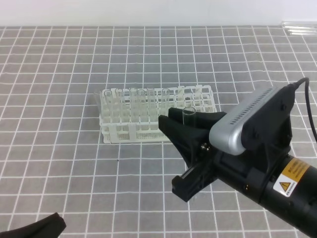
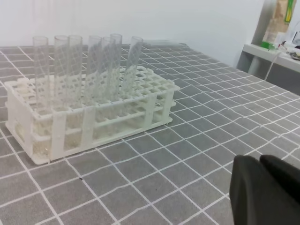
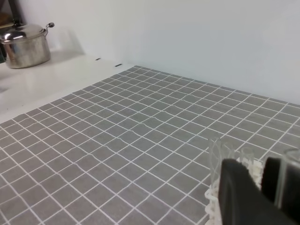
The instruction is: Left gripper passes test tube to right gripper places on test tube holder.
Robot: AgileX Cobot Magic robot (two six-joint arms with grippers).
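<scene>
My right gripper [image 1: 190,123] is shut on a clear test tube [image 1: 188,115], which stands upright between the black fingers. It hangs just in front of the right part of the white test tube holder [image 1: 208,96]. Several clear tubes [image 2: 75,70] stand in the holder's [image 2: 154,101] left half. In the right wrist view the black fingers [image 3: 239,192] fill the lower right corner, with the rack's tubes [image 3: 220,154] behind them. My left gripper [image 1: 37,227] sits low at the front left edge, well away from the rack. Its fingers [image 2: 248,187] are shut with nothing between them.
Grey tiled matting [image 1: 59,74] covers the table. A few spare clear tubes [image 1: 299,27] lie at the far right edge. A steel pot [image 3: 26,44] stands on a white surface beyond the mat. My right arm's bulky body [image 1: 262,163] fills the lower right.
</scene>
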